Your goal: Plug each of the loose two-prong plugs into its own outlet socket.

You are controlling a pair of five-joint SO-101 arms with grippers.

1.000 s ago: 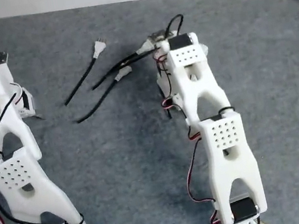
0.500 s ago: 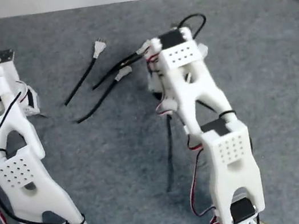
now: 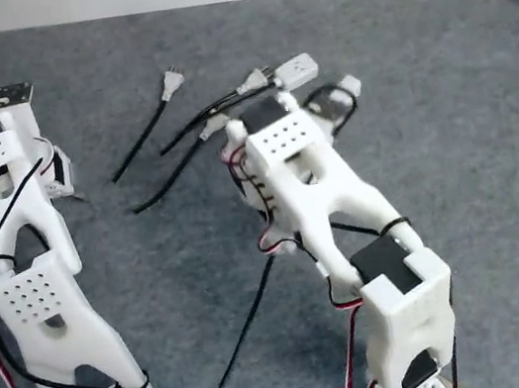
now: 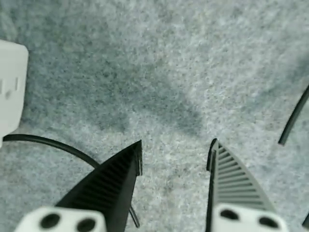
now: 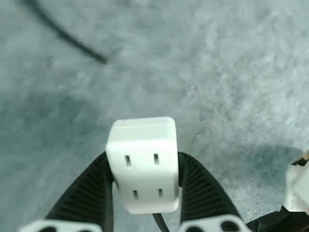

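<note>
Here the right gripper (image 5: 144,163) clamps the outlet socket (image 5: 141,145).

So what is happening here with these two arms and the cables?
The right gripper is shut on a white outlet socket over the grey carpet. The left gripper is open above the carpet, near a second socket and a black cord. At least one plug lies loose, in no socket.
</note>
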